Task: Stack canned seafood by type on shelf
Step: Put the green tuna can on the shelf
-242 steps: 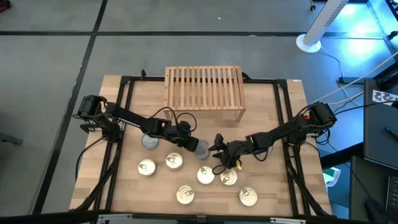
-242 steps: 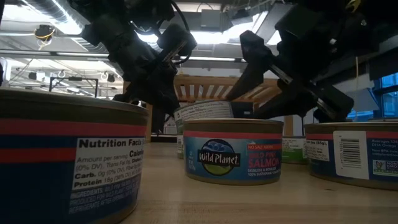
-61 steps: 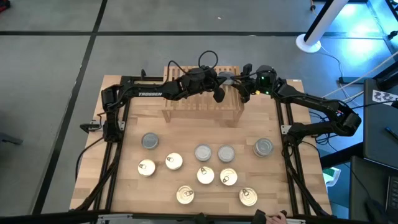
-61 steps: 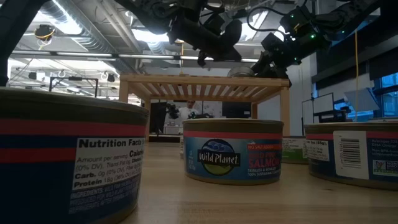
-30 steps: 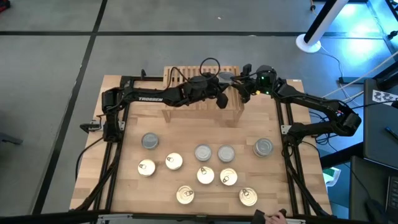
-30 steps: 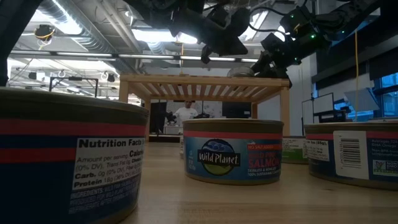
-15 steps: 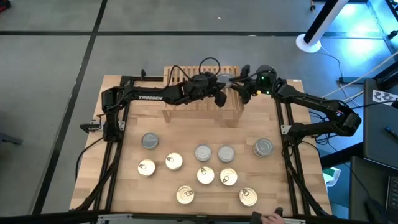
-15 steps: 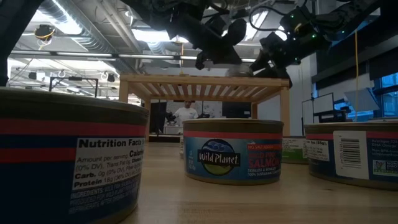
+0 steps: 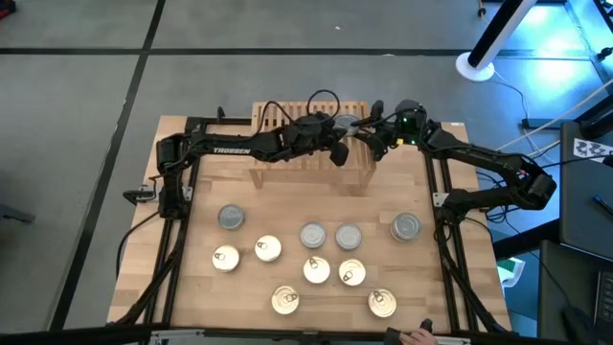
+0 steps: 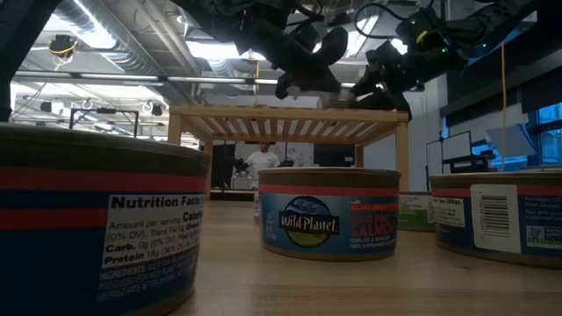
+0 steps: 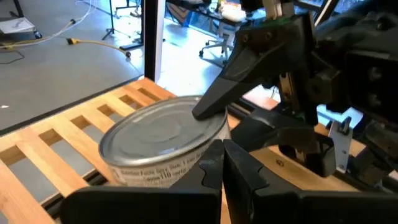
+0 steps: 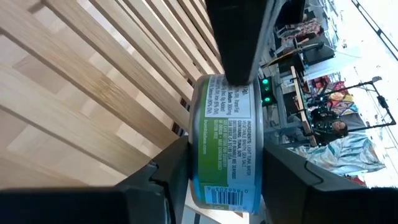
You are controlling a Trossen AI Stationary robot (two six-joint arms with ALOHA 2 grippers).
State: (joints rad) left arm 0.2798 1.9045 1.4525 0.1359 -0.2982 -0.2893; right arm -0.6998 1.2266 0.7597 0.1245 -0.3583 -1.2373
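One silver-lidded can (image 11: 163,138) with a green label sits on the slatted top of the light-wood shelf (image 9: 287,153), near its right end. Both grippers are at this can. My right gripper (image 12: 225,162) reaches in from the table's right and is shut on it. My left gripper (image 11: 222,149) comes from the left over the shelf, shut, with its tips at the can's side wall. Three silver-lidded cans (image 9: 313,234) and one more (image 9: 230,218) stand on the tabletop, with several gold-lidded cans (image 9: 316,269) nearer the near edge. My left gripper touches the can's side wall (image 11: 208,149) with its shut fingertips, slanting down from the table's left; in the right wrist view its fingers (image 12: 239,43) end on the label. My right gripper has the can between its two fingers, one finger (image 11: 249,81) lying over the lid's rim (image 11: 198,115) and the other (image 11: 261,134) low at the base. It comes level from the table's right. The can's near part rests on the slats.
A Wild Planet salmon can (image 10: 329,213) and two more cans (image 10: 97,228) (image 10: 500,215) stand close in the low view. The left part of the shelf top shows bare slats. A person stands in the room beyond the shelf (image 10: 263,158); a hand shows at the near edge (image 9: 421,335).
My left gripper has come up from low over the table to the can and now stands beside it, staying shut. My right gripper and the can have come up to the shelf.
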